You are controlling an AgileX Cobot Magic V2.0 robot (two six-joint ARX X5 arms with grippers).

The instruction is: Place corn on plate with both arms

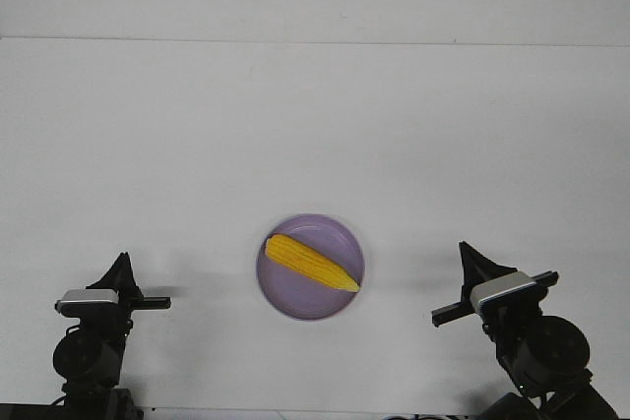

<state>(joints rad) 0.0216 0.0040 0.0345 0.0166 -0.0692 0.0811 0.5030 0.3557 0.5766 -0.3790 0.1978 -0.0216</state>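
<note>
We find no text, label, brand, number or sign that can be read anywhere in the front view. The white desk [148, 145] is plain from the upper edge to the lower edge of the frame. The plate [340, 238] in the lower centre carries no print on its rim, and the corn [310, 263] lying in it shows none. The pale blocks on the left gripper [120, 265] at lower left and the right gripper [472, 255] at lower right bear no marking we can make out.
</note>
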